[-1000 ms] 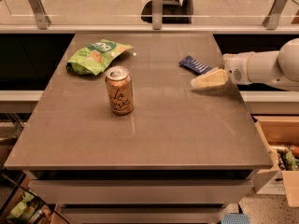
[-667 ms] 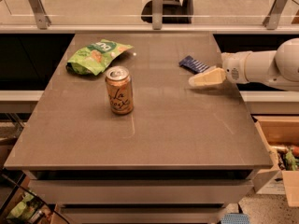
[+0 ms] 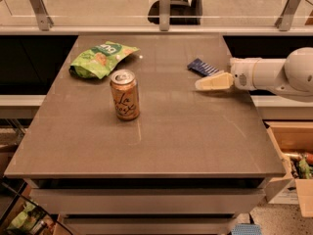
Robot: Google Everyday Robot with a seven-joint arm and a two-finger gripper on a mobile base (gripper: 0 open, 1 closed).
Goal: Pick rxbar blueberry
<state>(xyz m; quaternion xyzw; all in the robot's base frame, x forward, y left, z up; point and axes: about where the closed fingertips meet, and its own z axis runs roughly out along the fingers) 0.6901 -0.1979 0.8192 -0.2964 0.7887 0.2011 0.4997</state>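
Note:
The rxbar blueberry (image 3: 202, 67), a small flat dark-blue bar with white stripes, lies on the grey table (image 3: 161, 141) near its right edge. My gripper (image 3: 199, 85) reaches in from the right on a white arm. Its cream fingers (image 3: 214, 82) point left, just in front of the bar and a little to its right, low over the table. It holds nothing that I can see.
A peach-coloured drink can (image 3: 124, 94) stands upright left of centre. A green snack bag (image 3: 100, 58) lies at the back left. A glass rail with metal posts (image 3: 165, 8) runs behind the table. An open cardboard box (image 3: 293, 163) sits at the right.
The gripper has shifted slightly to the left along the table. The bar, can and bag have not moved.

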